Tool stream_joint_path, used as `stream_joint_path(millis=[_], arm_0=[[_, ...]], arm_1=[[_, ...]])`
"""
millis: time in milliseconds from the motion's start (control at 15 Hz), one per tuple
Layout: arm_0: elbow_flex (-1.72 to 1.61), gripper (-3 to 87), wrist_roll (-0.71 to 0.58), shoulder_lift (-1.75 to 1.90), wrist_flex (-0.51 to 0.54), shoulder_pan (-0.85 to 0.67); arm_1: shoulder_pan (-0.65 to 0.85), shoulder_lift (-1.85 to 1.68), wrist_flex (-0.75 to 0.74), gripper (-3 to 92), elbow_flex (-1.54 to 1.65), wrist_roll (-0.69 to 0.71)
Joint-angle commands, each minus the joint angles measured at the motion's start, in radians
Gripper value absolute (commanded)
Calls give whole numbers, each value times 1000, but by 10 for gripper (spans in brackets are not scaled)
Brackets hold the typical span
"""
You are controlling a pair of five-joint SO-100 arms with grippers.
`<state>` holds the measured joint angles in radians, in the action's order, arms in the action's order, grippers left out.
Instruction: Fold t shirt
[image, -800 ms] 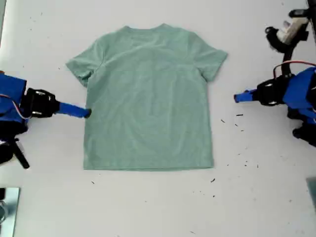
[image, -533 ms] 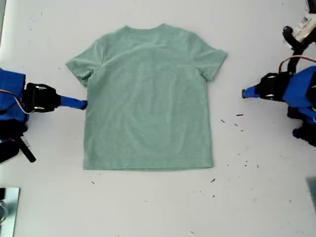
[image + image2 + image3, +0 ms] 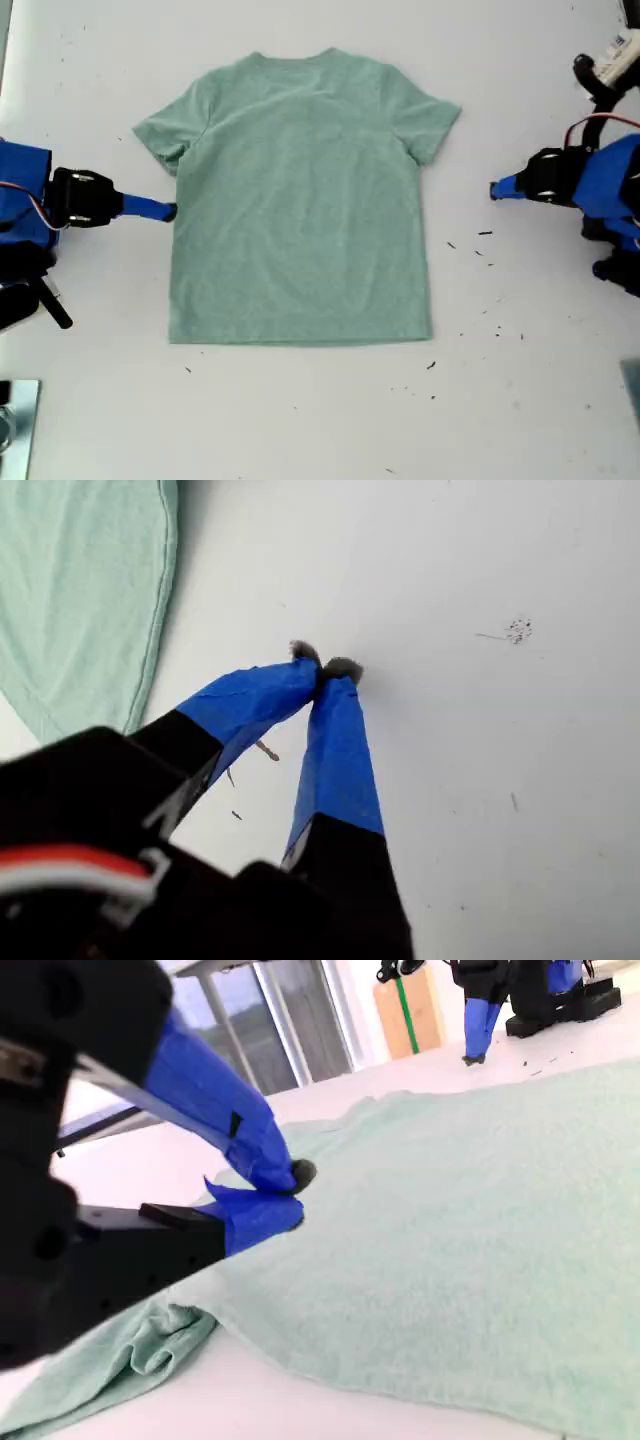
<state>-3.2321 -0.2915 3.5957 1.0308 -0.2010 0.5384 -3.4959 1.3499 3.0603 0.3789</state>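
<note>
The pale green t shirt (image 3: 300,200) lies spread flat on the white table (image 3: 320,420), neck toward the far edge. My second gripper (image 3: 172,210) comes in from the exterior view's left and is shut, its blue tips at the shirt's side edge just under the sleeve. In the second wrist view its fingertips (image 3: 292,1192) are together above the t shirt (image 3: 470,1250), with no cloth seen between them. My first gripper (image 3: 494,190) is at the exterior view's right, shut and apart from the shirt. Its tips (image 3: 326,668) meet over bare table, with the t shirt's hem (image 3: 80,590) off to one side.
Small dark specks (image 3: 484,234) dot the table near the first arm. A metal object (image 3: 14,420) sits at the exterior view's lower left corner. A black cable and white part (image 3: 605,65) stand at its upper right.
Both grippers shifted between 0.8 s and 0.5 s ago: the second moved toward the far edge along the shirt's side, the first drew back toward the exterior view's right. Since then nothing moved.
</note>
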Motion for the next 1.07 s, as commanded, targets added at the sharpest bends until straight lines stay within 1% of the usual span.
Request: stream_joint_path(millis=[0, 267, 400, 533, 600, 667, 733, 800, 1000], arm_0=[[-9, -1, 3, 8, -9, -12], [-8, -1, 3, 8, -9, -12], [-11, -1, 12, 8, -9, -15], [-14, -1, 12, 8, -9, -14], [-14, -1, 12, 8, -9, -15], [-14, -1, 9, 8, -11, -21], [-14, -1, 8, 8, -11, -23], [-14, -1, 8, 8, -11, -21], [-14, -1, 9, 8, -11, -12]], arm_1=[[-11, -9, -20, 19, 49, -14], [-12, -9, -20, 19, 49, 15], [-71, -11, -28, 19, 6, 8], [-138, 23, -43, 20, -101, -12], [-141, 184, -46, 20, -241, 12], [-127, 446, -29, 20, -446, 71], [-95, 676, -5, 20, -650, 166], [-48, 830, 31, 20, -831, 255], [147, 1088, 135, 23, -1259, 526]])
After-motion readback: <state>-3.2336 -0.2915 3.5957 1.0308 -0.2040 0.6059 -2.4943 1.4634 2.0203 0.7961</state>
